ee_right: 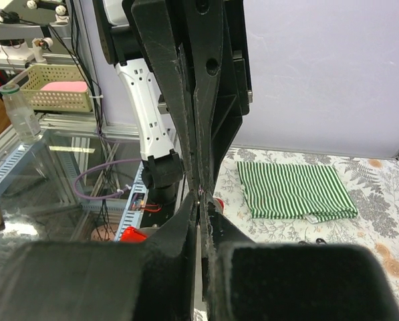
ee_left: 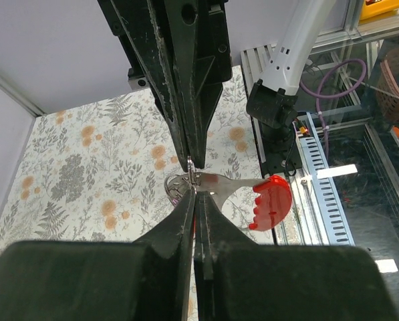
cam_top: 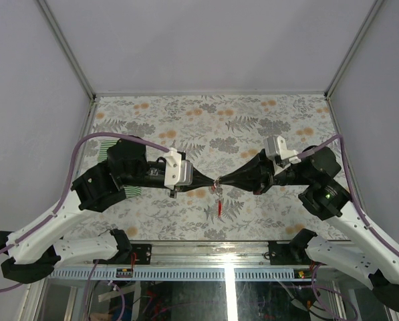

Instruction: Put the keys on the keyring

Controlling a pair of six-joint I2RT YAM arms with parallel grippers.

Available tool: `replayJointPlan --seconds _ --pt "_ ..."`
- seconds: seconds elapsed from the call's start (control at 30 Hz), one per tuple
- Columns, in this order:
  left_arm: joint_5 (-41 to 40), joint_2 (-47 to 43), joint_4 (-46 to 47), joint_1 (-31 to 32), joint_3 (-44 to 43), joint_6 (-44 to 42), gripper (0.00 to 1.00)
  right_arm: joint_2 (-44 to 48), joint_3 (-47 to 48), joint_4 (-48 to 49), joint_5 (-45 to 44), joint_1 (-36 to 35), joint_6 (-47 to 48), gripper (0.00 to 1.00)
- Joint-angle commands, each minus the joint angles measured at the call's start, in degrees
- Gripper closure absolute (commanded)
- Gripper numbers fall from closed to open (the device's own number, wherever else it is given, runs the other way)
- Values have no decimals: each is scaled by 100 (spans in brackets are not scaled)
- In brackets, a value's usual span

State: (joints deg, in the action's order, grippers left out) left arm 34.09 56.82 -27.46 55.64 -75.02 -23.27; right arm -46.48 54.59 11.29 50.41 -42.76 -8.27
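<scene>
Closest to my left wrist camera, the left end effector point(ee_left: 195, 195) has its fingers pressed fully together at the point where the key point(ee_left: 269, 200), silvery with a red tag, meets the keyring point(ee_left: 172, 180). Tip to tip with it, the right end effector point(ee_left: 191, 159) is likewise fully closed. Which piece each one pinches I cannot tell. All this hangs above the middle of the floral bench point(cam_top: 266, 120). Farther off, near the bench's left edge, lies a green-and-white striped cloth point(ee_right: 296, 190).
</scene>
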Motion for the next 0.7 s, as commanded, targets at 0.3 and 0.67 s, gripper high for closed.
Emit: replayJointPlan --seconds 0.3,0.67 --pt "86 -86 206 11 13 4 100 275 -73 1771 -266 -46 -762 100" --pt "309 -145 695 22 252 148 100 169 -325 3018 -325 -52 -1527 100"
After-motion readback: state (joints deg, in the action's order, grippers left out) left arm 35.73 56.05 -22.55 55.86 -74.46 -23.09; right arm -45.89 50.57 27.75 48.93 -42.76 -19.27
